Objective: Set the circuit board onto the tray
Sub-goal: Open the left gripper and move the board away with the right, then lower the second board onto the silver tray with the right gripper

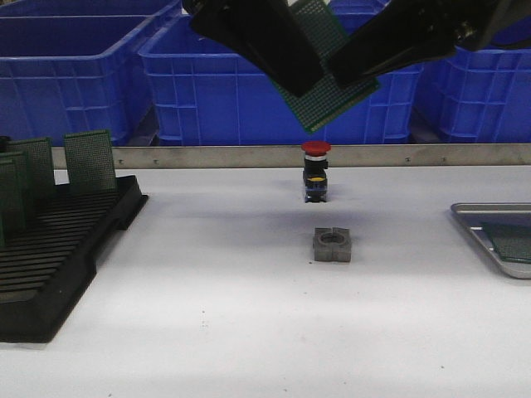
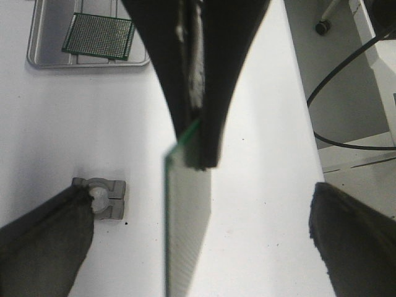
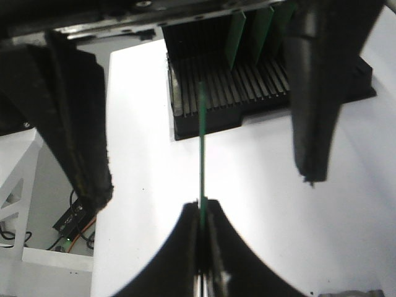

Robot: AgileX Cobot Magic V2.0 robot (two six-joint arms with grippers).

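A green circuit board (image 1: 333, 104) hangs tilted high over the table's middle. My right gripper (image 1: 344, 76) is shut on its edge; in the right wrist view the gripper (image 3: 202, 207) pinches the board (image 3: 202, 142), seen edge-on. My left gripper (image 1: 315, 81) is open around the same board, its fingers (image 2: 49, 241) spread wide on both sides of the board (image 2: 185, 229) and touching nothing. The silver-grey tray (image 1: 489, 217) lies at the table's right edge with another green board (image 1: 510, 242) flat on it. The left wrist view shows that tray (image 2: 49, 37) and board (image 2: 99, 36) too.
A black slotted rack (image 1: 66, 257) with upright green boards (image 1: 90, 159) stands at the left. A red-capped push button (image 1: 315, 170) and a grey metal block (image 1: 332, 245) sit mid-table under the grippers. Blue crates (image 1: 75, 66) line the back behind a metal rail.
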